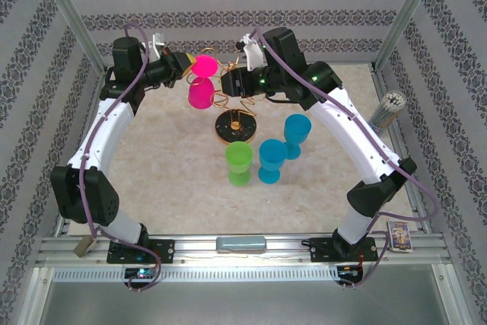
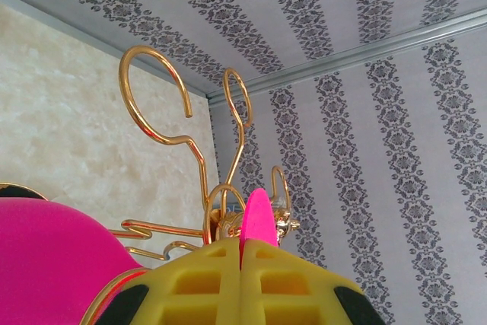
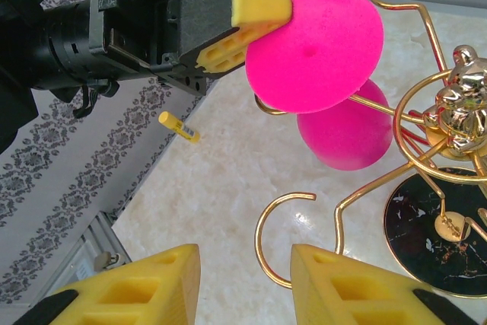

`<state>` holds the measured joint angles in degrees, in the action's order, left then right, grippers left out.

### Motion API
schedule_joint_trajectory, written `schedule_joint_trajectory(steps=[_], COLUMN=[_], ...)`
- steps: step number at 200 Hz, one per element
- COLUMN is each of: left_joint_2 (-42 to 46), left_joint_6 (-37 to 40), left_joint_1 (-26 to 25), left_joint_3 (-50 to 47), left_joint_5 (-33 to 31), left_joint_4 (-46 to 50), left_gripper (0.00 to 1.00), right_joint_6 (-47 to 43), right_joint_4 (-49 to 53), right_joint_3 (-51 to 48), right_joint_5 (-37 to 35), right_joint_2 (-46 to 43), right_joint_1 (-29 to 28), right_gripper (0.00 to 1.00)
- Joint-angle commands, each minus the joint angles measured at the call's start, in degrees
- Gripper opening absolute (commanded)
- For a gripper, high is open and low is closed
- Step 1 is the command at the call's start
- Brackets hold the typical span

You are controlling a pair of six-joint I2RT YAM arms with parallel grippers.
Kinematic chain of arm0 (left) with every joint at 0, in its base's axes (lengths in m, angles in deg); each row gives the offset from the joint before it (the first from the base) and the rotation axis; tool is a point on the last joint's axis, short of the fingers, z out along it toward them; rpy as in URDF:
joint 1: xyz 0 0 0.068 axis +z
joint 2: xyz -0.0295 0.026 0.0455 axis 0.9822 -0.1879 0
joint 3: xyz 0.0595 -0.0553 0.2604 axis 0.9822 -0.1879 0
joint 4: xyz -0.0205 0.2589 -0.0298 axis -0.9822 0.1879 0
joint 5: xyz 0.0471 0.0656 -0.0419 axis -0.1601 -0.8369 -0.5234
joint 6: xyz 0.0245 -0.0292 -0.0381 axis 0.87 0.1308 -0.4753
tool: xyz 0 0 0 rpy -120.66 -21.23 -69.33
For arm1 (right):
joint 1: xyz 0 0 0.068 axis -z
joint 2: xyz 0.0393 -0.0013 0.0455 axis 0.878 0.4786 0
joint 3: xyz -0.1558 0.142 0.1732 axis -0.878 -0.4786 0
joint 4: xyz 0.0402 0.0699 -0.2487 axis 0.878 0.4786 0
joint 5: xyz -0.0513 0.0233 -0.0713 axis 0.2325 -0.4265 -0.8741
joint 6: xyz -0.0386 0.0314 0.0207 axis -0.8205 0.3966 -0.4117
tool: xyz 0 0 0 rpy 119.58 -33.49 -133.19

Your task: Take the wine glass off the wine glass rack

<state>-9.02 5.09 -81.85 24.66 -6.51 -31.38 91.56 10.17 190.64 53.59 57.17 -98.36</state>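
Nearest the arm bases, upright on the table and well apart from both grippers: one green glass and two blue glasses, the green one leftmost, the second blue one farther back and to the right.

Just beyond these: one wine glass rack, round base flat on the table, gold ring arms spread about a central post.

Hung on the rack's left side: one pink wine glass, upside down, foot uppermost and bowl below. Long axis roughly vertical, stem caught in a ring arm.

Count: four glasses, one of them on the rack; one rack; two grippers.

Left gripper: reaching in from the left, fingers pinched tight on the rim of the foot. The nearer of the two arms to the glass, and the one in hold of it.

Right gripper: just right of the glass, beside the top of the rack, fingers partway apart with nothing between them. A bare ring arm just beyond the gap. Contact with the rack not discernible.

Probable next move: foot drawn leftward, away from the post, out through the open end of its ring. Deciding relation: stem against wire. Direction of that opening hidden behind the foot.
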Motion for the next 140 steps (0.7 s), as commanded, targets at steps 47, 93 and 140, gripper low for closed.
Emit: schedule_joint_trajectory(steps=[47,93,140], left_joint_2=[-1.8,-2.5,-2.2], left_joint_6=[1.7,1.7,2.3], left_joint_1=[-0.7,-0.6,-0.3], left_joint_3=[2.9,3.2,2.9], left_joint_5=[-0.1,-1.8,-3.6], left_joint_4=[-0.4,-1.1,-1.1], left_gripper=[0.0,0.0,0.0], right_joint_6=[0.7,0.6,0.7], right_joint_4=[-1.1,-1.2,-1.1], right_joint_3=[-0.7,-0.7,-0.6], right_joint_5=[0.2,0.1,0.1], right_joint_2=[-1.8,-1.9,-1.9], right_joint_1=[0.6,0.6,0.6], right_gripper=[0.37,0.37,0.37])
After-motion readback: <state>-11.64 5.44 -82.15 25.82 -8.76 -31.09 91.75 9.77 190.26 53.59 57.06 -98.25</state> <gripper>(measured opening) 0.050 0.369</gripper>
